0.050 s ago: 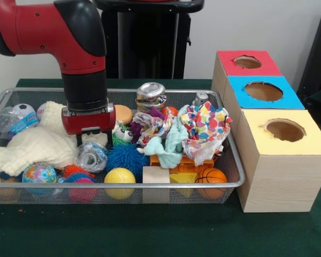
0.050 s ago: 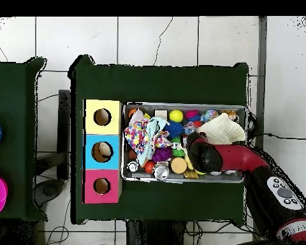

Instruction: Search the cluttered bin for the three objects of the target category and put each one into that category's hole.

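Observation:
The wire mesh bin (image 1: 232,160) holds mixed clutter: a yellow ball (image 1: 119,176), a small basketball (image 1: 211,175), a globe ball (image 1: 39,173), a blue spiky ball (image 1: 125,156), a silver can (image 1: 151,93), a cream cloth (image 1: 29,144) and a spotted cloth (image 1: 208,126). My gripper (image 1: 94,140) is lowered into the bin's left half, just above a clear plastic bottle (image 1: 91,156). Its fingers stand apart, open, with cream cloth behind them. From overhead the gripper (image 2: 195,150) sits mid-bin, beside the cream cloth (image 2: 222,129).
Three boxes with round holes line the bin's right side: red top (image 1: 224,59), blue top (image 1: 238,88), yellow top (image 1: 254,134). A wooden block (image 1: 155,175) and orange toys lie at the bin's front. Dark green cloth covers the table (image 1: 150,230).

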Robot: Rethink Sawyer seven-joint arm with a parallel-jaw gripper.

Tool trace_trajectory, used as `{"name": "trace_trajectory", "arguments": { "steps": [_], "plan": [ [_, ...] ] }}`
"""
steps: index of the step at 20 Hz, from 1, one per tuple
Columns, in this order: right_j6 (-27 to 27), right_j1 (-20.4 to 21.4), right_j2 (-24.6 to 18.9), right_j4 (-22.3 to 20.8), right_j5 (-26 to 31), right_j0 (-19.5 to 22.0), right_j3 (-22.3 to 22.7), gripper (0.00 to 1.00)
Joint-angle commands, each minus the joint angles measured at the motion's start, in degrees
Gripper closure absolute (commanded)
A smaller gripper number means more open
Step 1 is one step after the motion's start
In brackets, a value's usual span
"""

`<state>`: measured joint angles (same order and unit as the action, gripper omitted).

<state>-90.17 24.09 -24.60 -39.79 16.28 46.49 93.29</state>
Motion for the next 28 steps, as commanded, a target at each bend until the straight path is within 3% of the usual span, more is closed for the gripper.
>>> {"name": "trace_trajectory", "arguments": {
  "steps": [1,28],
  "plan": [
    [2.15,-0.23,-1.48,1.31,7.24,-0.92,-6.42,0.00],
    [0.63,3.01,-1.36,6.41,14.96,-1.90,-6.00,0.00]
  ]
}}
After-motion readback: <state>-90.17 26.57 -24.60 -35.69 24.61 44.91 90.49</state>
